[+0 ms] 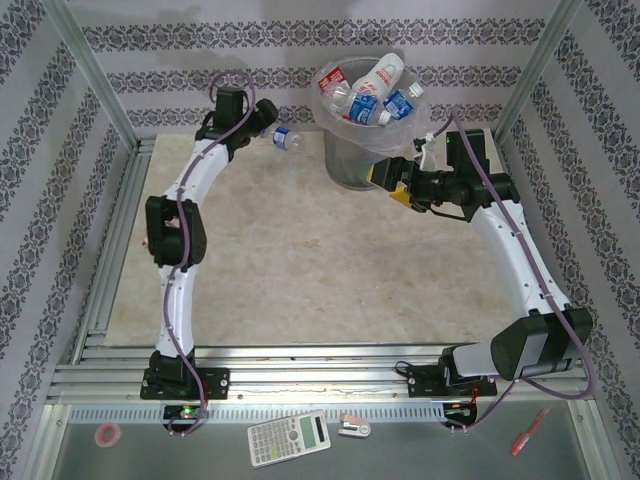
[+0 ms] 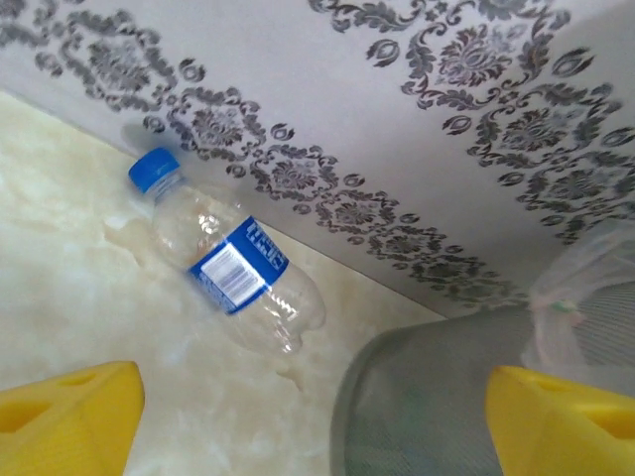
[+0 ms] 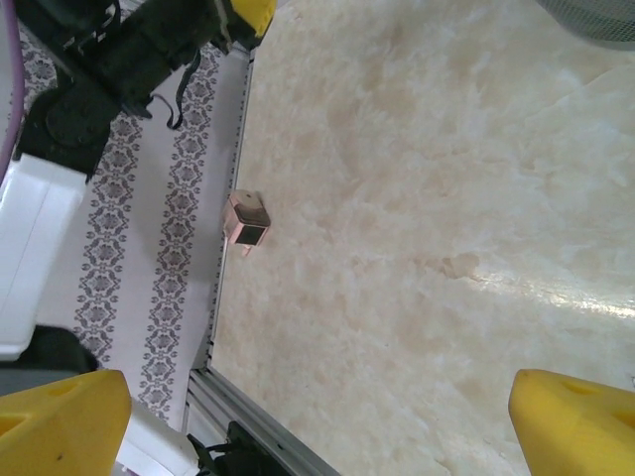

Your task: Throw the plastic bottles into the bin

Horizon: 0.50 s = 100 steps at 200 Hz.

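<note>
By wall: bottle ahead of left pincer, apart.

The bin stood at the back of the worktop, right of centre, with several bottles piled in it. A loose bottle lay on the worktop left of the bin, near the back wall. My left gripper was beside that bottle, and my right gripper was just right of the bin.

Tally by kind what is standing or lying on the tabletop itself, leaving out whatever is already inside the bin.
plastic bottle, blue label and blue cap, lying by the back wall: 1
bin, mesh with a clear liner: 1
small pinkish box at the table's edge by the wall: 1
Total: 3
</note>
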### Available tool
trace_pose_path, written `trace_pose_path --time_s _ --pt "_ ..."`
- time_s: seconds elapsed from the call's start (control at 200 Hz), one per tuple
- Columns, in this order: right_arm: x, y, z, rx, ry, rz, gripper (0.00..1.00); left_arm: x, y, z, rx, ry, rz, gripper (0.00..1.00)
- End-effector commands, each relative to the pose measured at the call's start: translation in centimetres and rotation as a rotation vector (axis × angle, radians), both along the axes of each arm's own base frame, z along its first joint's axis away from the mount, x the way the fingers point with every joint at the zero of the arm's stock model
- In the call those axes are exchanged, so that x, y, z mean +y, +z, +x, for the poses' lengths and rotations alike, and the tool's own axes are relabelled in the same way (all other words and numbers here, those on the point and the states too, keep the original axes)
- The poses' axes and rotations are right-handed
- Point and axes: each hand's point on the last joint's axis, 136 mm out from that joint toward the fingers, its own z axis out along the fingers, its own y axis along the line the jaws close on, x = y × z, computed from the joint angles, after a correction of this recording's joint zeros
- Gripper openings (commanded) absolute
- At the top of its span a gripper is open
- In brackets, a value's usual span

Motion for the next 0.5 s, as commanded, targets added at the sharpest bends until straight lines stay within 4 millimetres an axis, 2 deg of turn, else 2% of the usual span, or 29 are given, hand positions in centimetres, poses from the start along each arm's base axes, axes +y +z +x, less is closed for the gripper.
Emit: trace_pose_path --time_s 0.0,0.105,0.33,0.495 --pt "-0.1 0.1 -0.4 -0.017 -0.016 -0.013 0.98 -1.0 -3.8 -2.2 0.194 -0.064 0.193 0.93" --pt "0.0 0.0 -0.6 -0.012 -0.010 -0.012 0.98 -2.2 -4.8 -1.1 0.178 -0.067 0.192 1.00" --pt "0.7 -0.6 -0.7 -0.002 0.018 -0.010 0.98 -4.4 -6.6 0.6 0.120 -0.072 0.193 1.00" --pt "3.7 -1.5 -0.3 -0.010 0.092 -0.018 0.98 -4.5 -7.8 -0.1 0.162 -0.056 0.229 1.00"
